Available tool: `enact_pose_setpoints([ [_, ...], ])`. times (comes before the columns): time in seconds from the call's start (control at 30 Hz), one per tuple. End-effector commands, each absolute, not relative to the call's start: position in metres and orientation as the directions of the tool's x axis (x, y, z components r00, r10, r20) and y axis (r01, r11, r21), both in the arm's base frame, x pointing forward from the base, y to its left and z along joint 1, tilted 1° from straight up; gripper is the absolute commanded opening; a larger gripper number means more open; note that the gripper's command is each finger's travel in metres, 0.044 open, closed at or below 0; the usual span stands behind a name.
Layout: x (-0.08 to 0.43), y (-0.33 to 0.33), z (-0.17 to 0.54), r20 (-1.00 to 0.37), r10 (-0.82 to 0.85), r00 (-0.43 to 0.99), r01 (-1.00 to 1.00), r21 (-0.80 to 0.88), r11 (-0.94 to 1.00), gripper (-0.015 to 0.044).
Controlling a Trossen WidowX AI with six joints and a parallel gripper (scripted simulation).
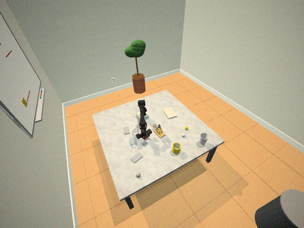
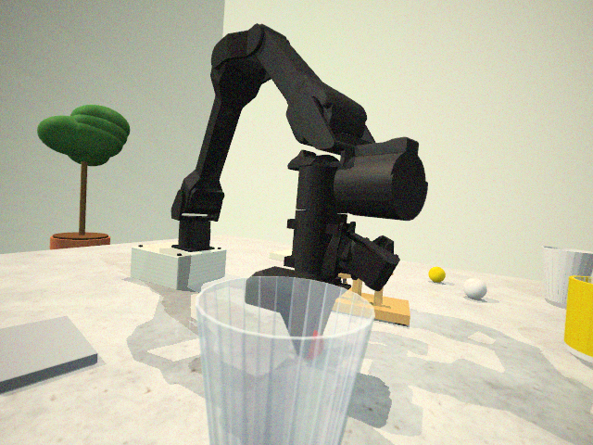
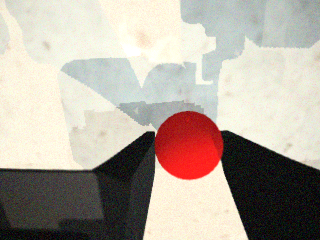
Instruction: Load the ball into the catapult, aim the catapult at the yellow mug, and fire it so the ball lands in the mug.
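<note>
The red ball (image 3: 189,145) (image 2: 314,346) is between the two black fingertips, touched from both sides in the wrist view. My gripper (image 3: 189,142) (image 1: 144,137) is shut on it, low at the table top. In the exterior view the ball shows only in part, through the clear cup and beside a finger. The wooden catapult (image 1: 159,132) (image 2: 395,310) stands on the table beside the gripper, partly hidden by the arm in the exterior view. The yellow mug (image 1: 176,148) (image 2: 578,316) stands upright, nearer the table's front edge than the catapult.
A clear cup (image 1: 133,142) (image 2: 283,392) stands close to the gripper. A grey cup (image 1: 203,139), a white ball (image 1: 183,135), a yellow ball (image 1: 186,128) and a grey ball (image 1: 138,175) are on the table. Flat grey slabs (image 1: 136,157) (image 2: 43,351) and a cream book (image 1: 169,113) lie around the arm.
</note>
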State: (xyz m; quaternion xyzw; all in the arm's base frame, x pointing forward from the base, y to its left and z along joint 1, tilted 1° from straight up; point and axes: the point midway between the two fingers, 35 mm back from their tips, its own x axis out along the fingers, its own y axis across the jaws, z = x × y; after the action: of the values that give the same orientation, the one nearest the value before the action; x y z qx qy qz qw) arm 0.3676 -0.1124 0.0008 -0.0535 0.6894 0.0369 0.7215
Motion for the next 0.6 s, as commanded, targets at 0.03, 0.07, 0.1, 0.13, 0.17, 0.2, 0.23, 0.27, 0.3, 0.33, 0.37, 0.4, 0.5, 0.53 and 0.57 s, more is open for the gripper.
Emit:
enact_pose_setpoints([
  [0.03, 0.37, -0.112, 0.027, -0.999, -0.018, 0.051, -0.132, -0.025, 0.991, 0.0],
  [0.07, 0.37, -0.112, 0.035, -0.999, -0.018, 0.051, -0.132, -0.025, 0.991, 0.0],
  [0.1, 0.37, -0.112, 0.043, -0.999, -0.018, 0.051, -0.132, -0.025, 0.991, 0.0],
  [0.13, 0.369, -0.112, 0.05, -0.999, -0.018, 0.051, -0.132, -0.025, 0.991, 0.0],
  [0.17, 0.369, -0.112, 0.058, -0.999, -0.018, 0.051, -0.132, -0.025, 0.991, 0.0],
  [0.2, 0.368, -0.111, 0.066, -0.999, -0.018, 0.051, -0.132, -0.025, 0.991, 0.0],
  [0.23, 0.367, -0.111, 0.074, -0.999, -0.018, 0.051, -0.132, -0.025, 0.991, 0.0],
  [0.27, 0.366, -0.111, 0.082, -0.999, -0.018, 0.051, -0.132, -0.025, 0.991, 0.0],
  [0.3, 0.365, -0.11, 0.09, -0.999, -0.018, 0.051, -0.132, -0.025, 0.991, 0.0],
  [0.33, 0.363, -0.11, 0.098, -0.999, -0.018, 0.051, -0.132, -0.025, 0.991, 0.0],
  [0.37, 0.362, -0.109, 0.106, -0.999, -0.018, 0.051, -0.132, -0.025, 0.991, 0.0],
  [0.4, 0.36, -0.108, 0.114, -0.999, -0.018, 0.051, -0.132, -0.024, 0.991, 0.0],
  [0.5, 0.356, -0.107, 0.126, -0.999, -0.018, 0.051, -0.132, -0.024, 0.991, 0.0],
  [0.53, 0.356, -0.107, 0.126, -0.999, -0.018, 0.051, -0.132, -0.024, 0.991, 0.0],
  [0.57, 0.356, -0.107, 0.126, -0.999, -0.018, 0.051, -0.132, -0.024, 0.991, 0.0],
])
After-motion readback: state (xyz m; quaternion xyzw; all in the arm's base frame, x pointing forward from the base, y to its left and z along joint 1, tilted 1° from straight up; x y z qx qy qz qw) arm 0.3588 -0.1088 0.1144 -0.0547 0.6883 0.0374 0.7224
